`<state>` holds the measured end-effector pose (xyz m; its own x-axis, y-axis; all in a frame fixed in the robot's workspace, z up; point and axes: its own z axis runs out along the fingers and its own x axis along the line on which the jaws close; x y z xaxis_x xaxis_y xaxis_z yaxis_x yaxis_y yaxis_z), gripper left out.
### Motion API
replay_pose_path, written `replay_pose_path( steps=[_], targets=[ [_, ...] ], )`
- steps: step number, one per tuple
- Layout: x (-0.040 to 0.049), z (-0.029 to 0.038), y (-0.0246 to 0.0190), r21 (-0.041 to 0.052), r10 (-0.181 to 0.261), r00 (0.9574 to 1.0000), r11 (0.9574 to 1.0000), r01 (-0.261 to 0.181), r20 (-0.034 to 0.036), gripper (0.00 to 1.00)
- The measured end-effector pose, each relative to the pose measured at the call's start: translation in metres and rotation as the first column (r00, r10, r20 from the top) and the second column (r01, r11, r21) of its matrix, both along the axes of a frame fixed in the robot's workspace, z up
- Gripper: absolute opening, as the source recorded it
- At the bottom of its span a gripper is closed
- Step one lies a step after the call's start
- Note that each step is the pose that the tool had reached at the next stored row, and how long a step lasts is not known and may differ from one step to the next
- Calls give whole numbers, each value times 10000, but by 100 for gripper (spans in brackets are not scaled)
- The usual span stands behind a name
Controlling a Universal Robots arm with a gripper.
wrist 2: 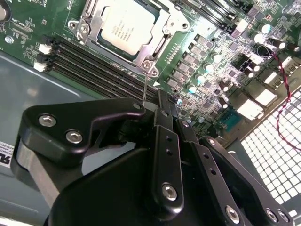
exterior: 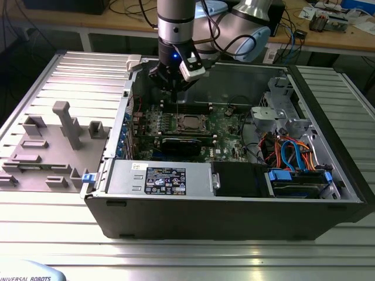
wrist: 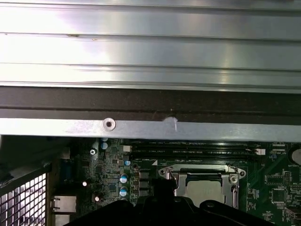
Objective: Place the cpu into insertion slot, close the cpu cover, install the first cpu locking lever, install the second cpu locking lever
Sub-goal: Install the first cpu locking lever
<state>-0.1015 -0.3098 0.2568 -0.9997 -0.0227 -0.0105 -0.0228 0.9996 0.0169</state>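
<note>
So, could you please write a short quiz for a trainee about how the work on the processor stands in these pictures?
1. True or false: the chip lies in its place on the board, and the cover frame lies down around it.
2. Where is the tool? A: inside the computer case, just above the chip. B: over the grey plate beside the case. C: over the blue cables.
3. Fill in: a thin metal lever rises from a corner of the cover frame toward the ____.

Key: 1 true; 2 A; 3 tool.
</note>
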Motion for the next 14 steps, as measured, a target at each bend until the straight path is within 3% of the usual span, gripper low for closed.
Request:
replay_pose_path(
  steps=[8, 14],
  targets=[
    [4, 0, 0, 0, 2, 10000, 10000, -2, 0, 11],
    [76, -8, 0, 0, 1, 10000, 10000, -1, 0, 11]
  ],
)
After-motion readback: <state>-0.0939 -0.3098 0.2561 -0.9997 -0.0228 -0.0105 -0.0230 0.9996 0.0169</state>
